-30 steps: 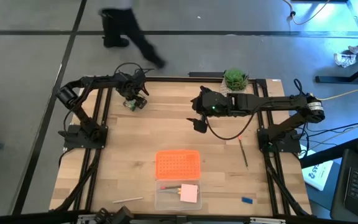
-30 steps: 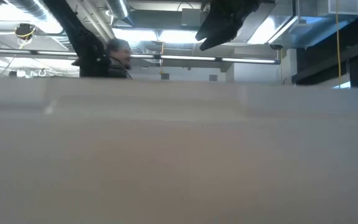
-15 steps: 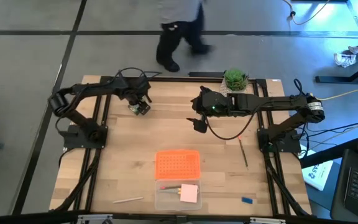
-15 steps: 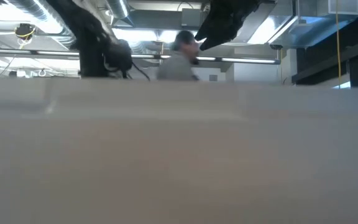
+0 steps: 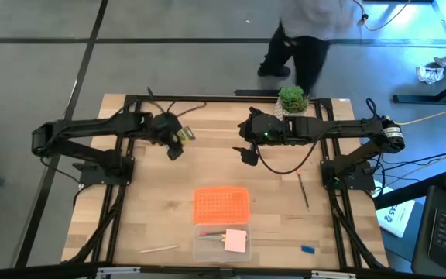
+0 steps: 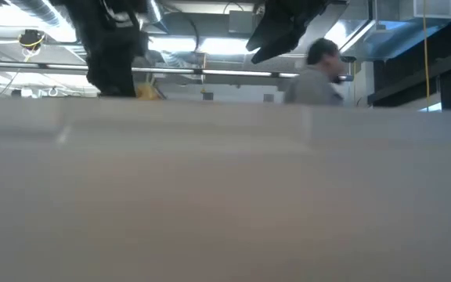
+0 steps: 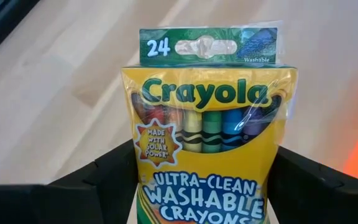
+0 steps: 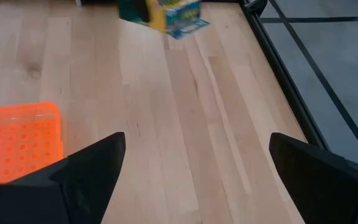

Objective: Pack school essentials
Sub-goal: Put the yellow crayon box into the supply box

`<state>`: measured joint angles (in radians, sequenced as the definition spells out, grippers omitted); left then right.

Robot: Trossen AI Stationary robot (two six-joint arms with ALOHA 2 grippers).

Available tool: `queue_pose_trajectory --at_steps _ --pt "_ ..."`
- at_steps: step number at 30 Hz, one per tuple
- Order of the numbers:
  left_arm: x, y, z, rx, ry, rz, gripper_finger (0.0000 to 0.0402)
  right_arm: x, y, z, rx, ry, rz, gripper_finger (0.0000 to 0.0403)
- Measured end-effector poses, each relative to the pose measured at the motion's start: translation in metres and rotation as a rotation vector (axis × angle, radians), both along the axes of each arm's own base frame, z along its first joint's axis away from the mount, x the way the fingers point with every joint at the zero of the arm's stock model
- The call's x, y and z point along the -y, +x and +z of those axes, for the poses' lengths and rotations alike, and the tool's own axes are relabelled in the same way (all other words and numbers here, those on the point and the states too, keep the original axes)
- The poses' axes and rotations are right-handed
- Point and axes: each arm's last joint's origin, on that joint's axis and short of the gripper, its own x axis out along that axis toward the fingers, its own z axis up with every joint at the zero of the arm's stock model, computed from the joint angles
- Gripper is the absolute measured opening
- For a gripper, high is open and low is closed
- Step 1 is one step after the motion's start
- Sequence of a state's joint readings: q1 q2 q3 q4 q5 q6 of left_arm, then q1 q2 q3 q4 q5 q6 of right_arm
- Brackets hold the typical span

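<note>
From my seat the table (image 5: 153, 201) reads as pale wood planks, smooth with a soft matt grain. The crayon box (image 7: 210, 143) is printed cardboard, pretty glossy, with a shiny clear film over the window where the crayons show. The orange lid (image 5: 221, 205) looks like moulded plastic with a dimpled surface, and the case (image 5: 207, 242) under it is clear plastic. Both arms' fingers (image 8: 86, 171) look like matt black plastic.

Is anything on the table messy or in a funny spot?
A little. The orange lid lies off the clear case, and a pencil, a white stick and a tiny blue piece lie scattered. Nothing looks spilled or broken.
</note>
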<state>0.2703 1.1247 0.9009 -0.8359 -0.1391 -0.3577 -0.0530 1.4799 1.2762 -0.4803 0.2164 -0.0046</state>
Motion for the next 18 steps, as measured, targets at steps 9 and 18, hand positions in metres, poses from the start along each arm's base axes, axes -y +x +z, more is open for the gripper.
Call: queue_pose_trajectory --at_steps 9,18 --pt "0.055 0.011 0.009 0.121 0.024 -0.155 0.0288 0.000 0.000 0.000 0.000 -0.001 0.000 0.0398" --pt "0.102 0.019 0.018 0.290 -0.006 -0.334 0.0288 -0.001 0.000 0.000 0.012 0.049 -0.001 0.0398"
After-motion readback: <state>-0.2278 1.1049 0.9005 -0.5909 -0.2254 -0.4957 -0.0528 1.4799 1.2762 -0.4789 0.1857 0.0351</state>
